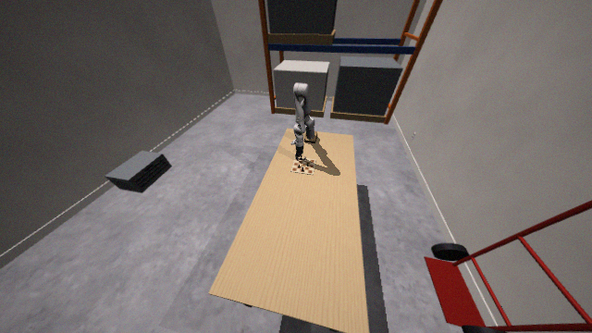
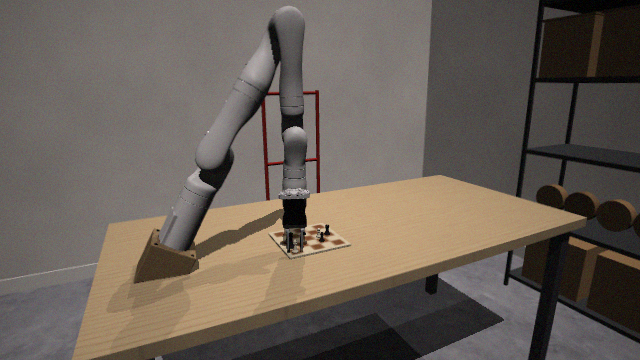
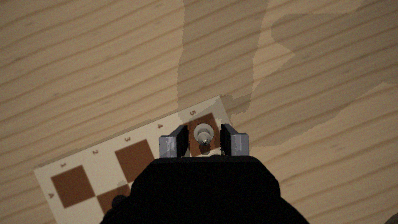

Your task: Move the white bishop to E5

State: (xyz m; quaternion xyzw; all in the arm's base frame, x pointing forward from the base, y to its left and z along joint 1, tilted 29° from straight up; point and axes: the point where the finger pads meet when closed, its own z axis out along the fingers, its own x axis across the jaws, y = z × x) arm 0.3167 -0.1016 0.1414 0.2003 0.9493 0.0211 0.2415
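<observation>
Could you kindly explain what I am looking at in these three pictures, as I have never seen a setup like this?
This is a single grey robot arm bolted to a wooden table. At its tip is a gripper with two fingers that slide together to pinch things.

The top picture looks down from high in the room, and the exterior one looks from the side. The wrist picture comes from a camera on the arm, looking straight down past the fingers.

On the table lies a small chessboard with a few black pieces. The gripper is lowered over the white bishop, which stands on a dark square by the digit 5 at the board's edge. The fingers stand on either side of it with gaps showing, so the gripper is open and holds nothing.
</observation>
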